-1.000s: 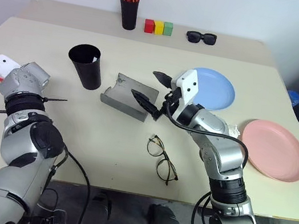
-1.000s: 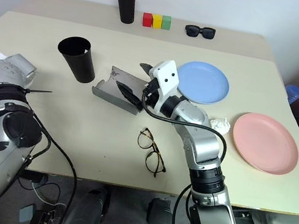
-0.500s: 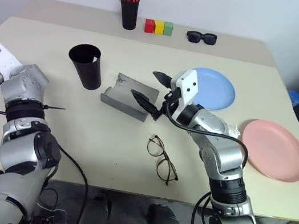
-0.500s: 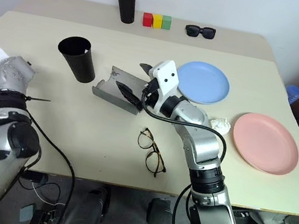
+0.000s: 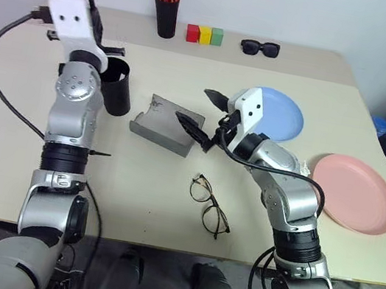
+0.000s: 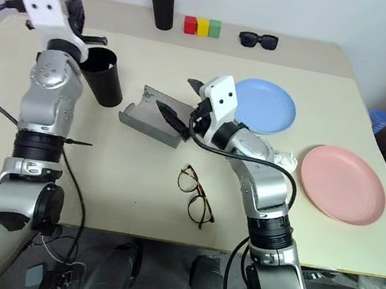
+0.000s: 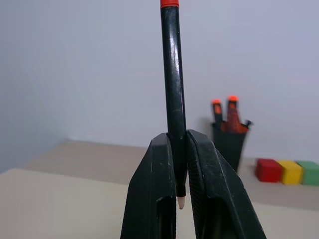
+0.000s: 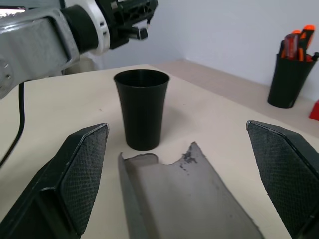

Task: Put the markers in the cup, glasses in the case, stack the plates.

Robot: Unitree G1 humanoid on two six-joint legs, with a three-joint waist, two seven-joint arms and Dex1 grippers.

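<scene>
My left gripper (image 7: 177, 137) is shut on a marker (image 7: 172, 74), a black-bodied pen with a red end that it holds upright. In the head views this left gripper (image 5: 91, 11) is raised just behind and left of the black cup (image 5: 118, 88). My right gripper (image 5: 202, 112) hangs open over the gray case (image 5: 166, 126), which lies open beside the cup (image 8: 143, 107). The wire-framed glasses (image 5: 210, 202) lie on the table near the front edge, below the right arm. A blue plate (image 5: 281, 117) and a pink plate (image 5: 355, 193) sit apart on the right.
A black pen holder (image 5: 166, 14) with orange-capped markers, three colored blocks (image 5: 204, 36) and black sunglasses (image 5: 260, 48) line the back of the table. A small white crumpled thing (image 6: 285, 161) lies by my right forearm.
My left arm has swung up from the near left of the table to behind the cup, with the marker upright in its gripper. The right arm has barely moved.
</scene>
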